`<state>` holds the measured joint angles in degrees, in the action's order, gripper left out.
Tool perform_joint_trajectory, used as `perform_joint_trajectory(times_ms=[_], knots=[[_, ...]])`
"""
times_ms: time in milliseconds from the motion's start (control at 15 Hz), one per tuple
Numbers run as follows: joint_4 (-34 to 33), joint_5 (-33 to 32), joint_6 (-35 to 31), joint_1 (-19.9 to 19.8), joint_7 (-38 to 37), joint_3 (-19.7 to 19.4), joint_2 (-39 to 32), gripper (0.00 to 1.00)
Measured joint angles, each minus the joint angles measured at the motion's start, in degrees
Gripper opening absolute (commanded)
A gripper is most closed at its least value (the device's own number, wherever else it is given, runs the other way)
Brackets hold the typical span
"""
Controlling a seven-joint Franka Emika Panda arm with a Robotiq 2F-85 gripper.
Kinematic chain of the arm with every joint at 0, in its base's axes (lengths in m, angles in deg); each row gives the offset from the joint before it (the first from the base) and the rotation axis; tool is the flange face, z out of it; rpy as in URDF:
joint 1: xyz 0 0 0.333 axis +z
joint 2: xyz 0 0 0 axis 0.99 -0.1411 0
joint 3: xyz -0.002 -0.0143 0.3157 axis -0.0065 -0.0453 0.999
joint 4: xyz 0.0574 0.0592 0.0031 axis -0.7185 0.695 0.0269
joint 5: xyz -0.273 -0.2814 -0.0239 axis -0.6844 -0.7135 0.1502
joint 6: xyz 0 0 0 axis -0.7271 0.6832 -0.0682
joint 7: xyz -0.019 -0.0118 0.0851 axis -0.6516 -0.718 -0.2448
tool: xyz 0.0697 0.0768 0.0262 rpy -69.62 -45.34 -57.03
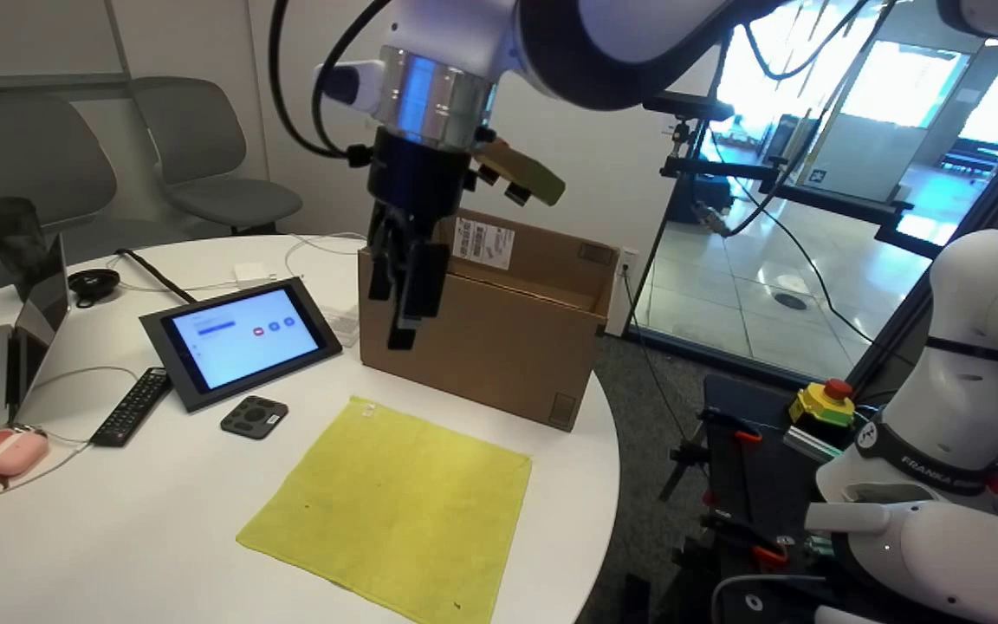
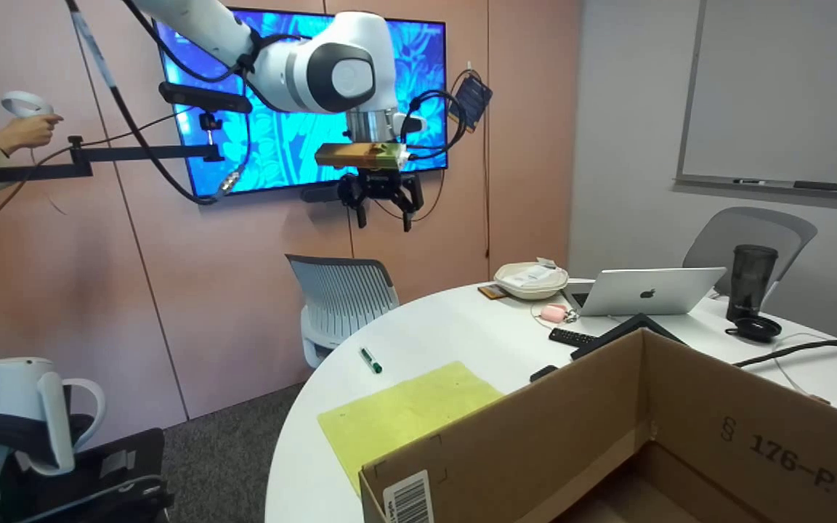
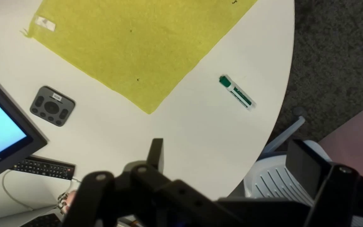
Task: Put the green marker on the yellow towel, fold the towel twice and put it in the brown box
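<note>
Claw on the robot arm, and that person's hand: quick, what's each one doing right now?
Claw: open, holding nothing.
Person's hand: closed, holding a white ringed controller.

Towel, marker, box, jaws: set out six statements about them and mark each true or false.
1. The towel is spread flat. True.
2. The marker has a green cap. True.
3. The marker lies on the towel. False: it lies on the table, beside the towel.
4. The box is open at the top. True.
5. The towel is in the box. False: it lies on the table.
6. The jaws are shut on the marker. False: they stand open, holding nothing.
</note>
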<state>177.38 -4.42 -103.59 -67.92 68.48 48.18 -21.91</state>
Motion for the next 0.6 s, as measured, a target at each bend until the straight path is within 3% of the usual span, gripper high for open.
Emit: perform_joint_trajectory(times_ms=[400,600], knots=[[-12.4,-1.4,-0.1,1.1,2.3,1.5,-13.7,1.00],[-15.6,-1.7,-1.5,1.4,3.3,1.5,-18.9,1.00]])
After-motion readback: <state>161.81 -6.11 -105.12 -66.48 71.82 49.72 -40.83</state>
